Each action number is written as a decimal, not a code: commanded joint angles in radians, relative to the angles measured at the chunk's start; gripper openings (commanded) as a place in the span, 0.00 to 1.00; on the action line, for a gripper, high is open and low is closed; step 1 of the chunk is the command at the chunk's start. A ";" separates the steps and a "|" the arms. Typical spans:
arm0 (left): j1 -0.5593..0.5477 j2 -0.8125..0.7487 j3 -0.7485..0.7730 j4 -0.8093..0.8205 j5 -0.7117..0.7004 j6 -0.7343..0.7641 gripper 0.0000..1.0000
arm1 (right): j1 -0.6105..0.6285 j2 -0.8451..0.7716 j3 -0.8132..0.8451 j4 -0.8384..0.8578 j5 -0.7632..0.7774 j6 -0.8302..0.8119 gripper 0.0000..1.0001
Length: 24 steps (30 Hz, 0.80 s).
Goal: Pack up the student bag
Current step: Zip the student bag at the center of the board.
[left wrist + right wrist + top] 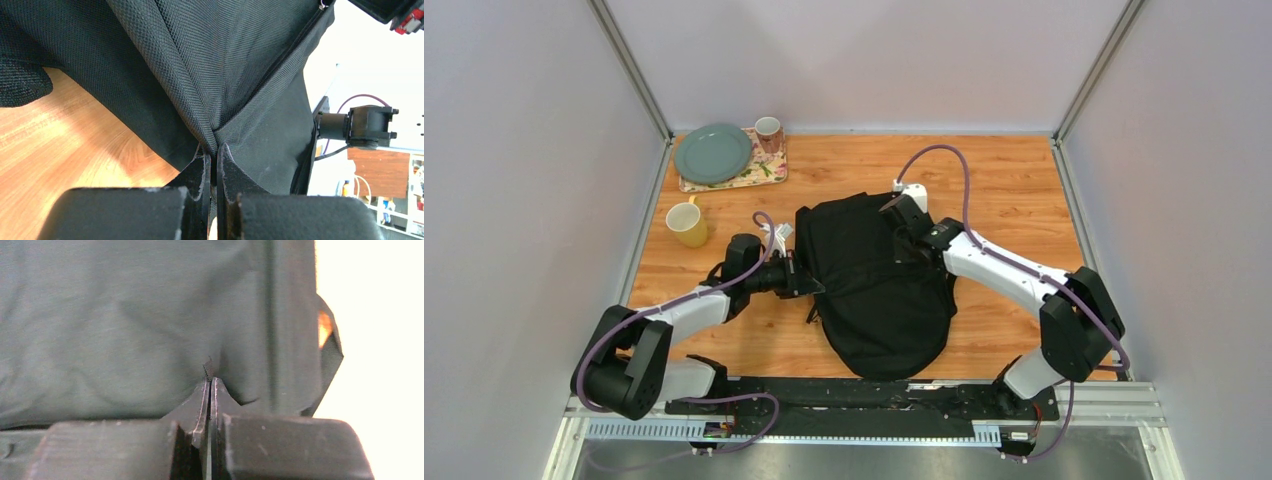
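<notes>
The student bag [879,295], a large black fabric backpack, lies in the middle of the wooden table. My left gripper [810,284] is at its left edge. In the left wrist view the gripper [212,148] is shut on a pinched fold of the bag's black fabric [235,65], and a zip line [290,50] runs up to the right. My right gripper [904,232] is at the bag's upper right. In the right wrist view it [210,381] is shut, with the bag's fabric [125,325] pinched at its tips. The bag's inside is hidden.
A yellow mug [687,224] stands left of the bag. A floral tray [764,172] at the back left holds a green plate [713,153] and a pink mug [768,132]. Grey walls close in the table's left and right sides.
</notes>
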 commanded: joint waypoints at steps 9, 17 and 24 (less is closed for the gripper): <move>0.031 0.050 0.119 -0.072 0.017 0.101 0.00 | -0.136 -0.107 -0.130 0.021 0.078 0.024 0.00; 0.045 0.119 0.234 -0.123 0.046 0.147 0.00 | -0.148 -0.156 -0.225 0.088 0.148 0.096 0.00; 0.066 0.150 0.274 -0.149 0.081 0.158 0.00 | -0.196 -0.170 -0.227 0.117 0.054 0.059 0.00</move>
